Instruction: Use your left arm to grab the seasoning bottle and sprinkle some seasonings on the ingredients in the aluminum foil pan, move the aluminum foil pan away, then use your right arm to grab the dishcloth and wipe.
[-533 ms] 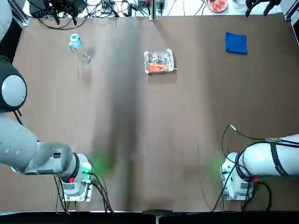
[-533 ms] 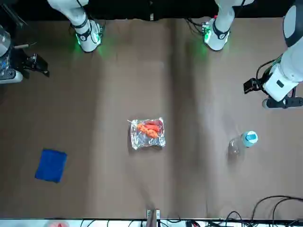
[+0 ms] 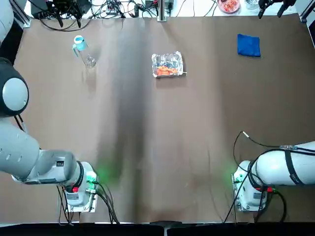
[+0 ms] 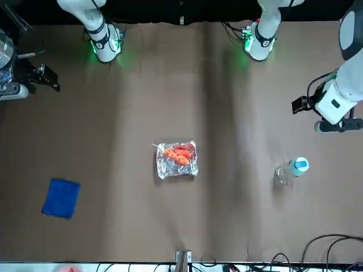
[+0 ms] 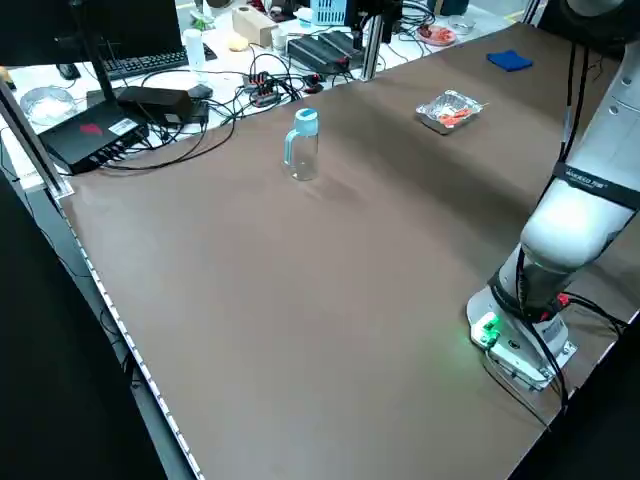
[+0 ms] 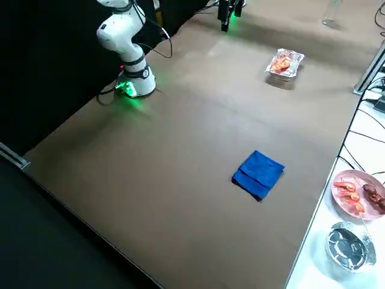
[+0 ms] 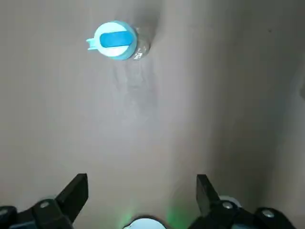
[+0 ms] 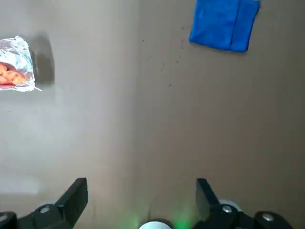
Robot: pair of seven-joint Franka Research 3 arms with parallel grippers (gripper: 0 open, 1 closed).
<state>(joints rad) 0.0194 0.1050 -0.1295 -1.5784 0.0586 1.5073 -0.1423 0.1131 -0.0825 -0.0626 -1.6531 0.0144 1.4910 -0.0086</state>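
Left gripper (image 7: 142,191) and right gripper (image 8: 142,193) both observed released above the surface (image 3: 147,128). Foil pan (image 3: 167,65) holding orange-red food (image 4: 178,156) lies between upright seasoning bottle (image 5: 302,146) and folded blue dishcloth (image 3: 248,45).

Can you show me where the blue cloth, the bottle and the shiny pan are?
Blue cloth (image 6: 258,174): right side view, its folded middle.
Bottle (image 5: 306,122): left side view, its cap.
Shiny pan (image 4: 163,167): front view, its crinkled edge.

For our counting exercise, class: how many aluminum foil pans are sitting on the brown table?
1. The aluminum foil pan sits between the seasoning bottle and the dishcloth, nearer the bottle. No large object covers the tabletop there.
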